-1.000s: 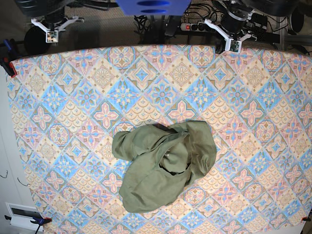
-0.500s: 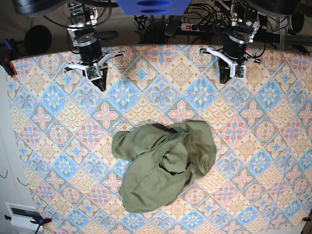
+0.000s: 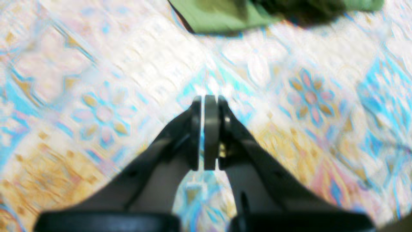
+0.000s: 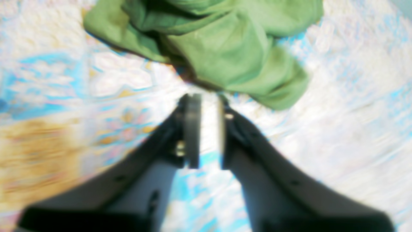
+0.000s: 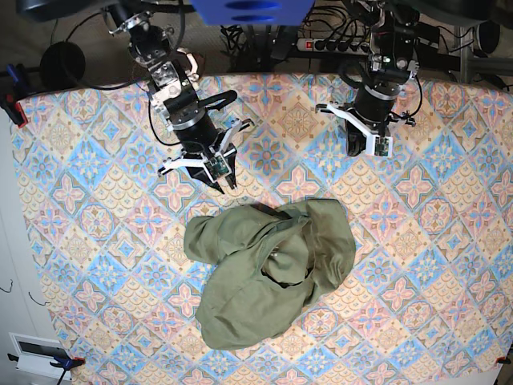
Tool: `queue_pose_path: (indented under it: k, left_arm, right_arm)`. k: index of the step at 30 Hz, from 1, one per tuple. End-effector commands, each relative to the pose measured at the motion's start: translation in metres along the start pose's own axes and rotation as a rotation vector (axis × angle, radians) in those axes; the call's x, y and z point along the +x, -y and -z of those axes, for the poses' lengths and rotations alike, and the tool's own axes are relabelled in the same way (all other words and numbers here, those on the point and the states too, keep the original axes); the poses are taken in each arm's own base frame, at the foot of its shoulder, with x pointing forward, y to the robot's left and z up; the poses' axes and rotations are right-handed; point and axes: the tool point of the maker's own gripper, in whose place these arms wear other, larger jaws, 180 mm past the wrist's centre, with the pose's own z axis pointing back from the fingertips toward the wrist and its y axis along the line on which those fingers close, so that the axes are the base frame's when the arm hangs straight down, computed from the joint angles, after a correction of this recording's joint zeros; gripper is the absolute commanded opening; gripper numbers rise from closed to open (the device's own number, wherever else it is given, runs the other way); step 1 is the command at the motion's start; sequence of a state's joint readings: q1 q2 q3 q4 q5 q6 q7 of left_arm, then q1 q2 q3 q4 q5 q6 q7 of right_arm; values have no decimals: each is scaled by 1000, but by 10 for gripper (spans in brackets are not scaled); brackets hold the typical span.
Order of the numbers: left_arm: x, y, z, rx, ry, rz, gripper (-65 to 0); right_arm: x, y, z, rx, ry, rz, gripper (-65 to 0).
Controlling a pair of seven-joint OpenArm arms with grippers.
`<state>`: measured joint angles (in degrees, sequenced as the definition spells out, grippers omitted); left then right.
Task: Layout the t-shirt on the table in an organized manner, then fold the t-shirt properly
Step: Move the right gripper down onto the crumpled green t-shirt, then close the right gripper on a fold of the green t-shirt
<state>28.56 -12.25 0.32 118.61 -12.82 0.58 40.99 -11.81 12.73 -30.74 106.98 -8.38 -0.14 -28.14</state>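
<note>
The olive-green t-shirt [image 5: 268, 273] lies crumpled in a heap at the middle of the patterned table [image 5: 96, 241]. My right gripper [image 5: 222, 178] hovers just behind the heap's back left edge. In the right wrist view its fingers [image 4: 192, 129] stand slightly apart with nothing between them, and the t-shirt [image 4: 225, 48] lies right ahead of the tips [image 4: 207, 100]. My left gripper [image 5: 357, 149] hangs over the table behind the shirt's right side. It is shut [image 3: 206, 100], and the t-shirt [image 3: 225, 16] shows only as an edge at the top of that view.
A power strip [image 5: 321, 44] with cables lies beyond the table's back edge. A red clamp [image 5: 12, 108] grips the left edge. A white box [image 5: 36, 353] sits off the front left corner. Patterned cloth surrounds the shirt on all sides.
Both arms have come from the back edge out over the table toward the shirt, the right arm much further. The right gripper's fingers have parted; the shirt has not moved.
</note>
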Motion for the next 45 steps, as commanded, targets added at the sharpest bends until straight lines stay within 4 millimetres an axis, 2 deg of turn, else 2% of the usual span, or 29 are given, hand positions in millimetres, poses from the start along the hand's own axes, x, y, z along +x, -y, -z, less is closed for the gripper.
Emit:
queue_pose_path:
  k: [1,5,10,13,18,22,28,33,37,41,45]
  left_arm:
    - [11,0,0,-3,31,4,-648]
    - [18,5,6,-4,31,-29,-632]
    - [17,12,9,-10,7,-56,-531]
    - [14,14,8,-10,0,-65,-504]
    - [12,16,8,-10,-4,-78,-505]
    - [6,3,4,25,-15,-94,-505]
    - [1,0,2,37,-25,-99,-505]
    - [-1,1,1,36,-30,-103,-505]
    - [-2,4,1,33,-31,-120,-505]
    - [-1,4,2,33,-28,-119,-505]
    - [0,4,2,33,-27,-119,-505]
  right_arm:
    - [17,4,3,-11,59,-43,-488]
    - [19,1,19,-10,61,-151,-443]
    - [33,-4,40,16,86,-217,-440]
    - [45,-10,49,38,114,-258,-442]
    - [56,-24,65,85,136,-339,-441]
    - [70,-42,76,118,160,-356,-440]
    - [75,-47,91,134,159,-417,-439]
    - [93,-63,101,153,184,-422,-439]
    - [89,-64,111,161,165,-463,-439]
    - [88,-56,120,146,148,-481,-439]
    - [88,-54,122,142,145,-487,-439]
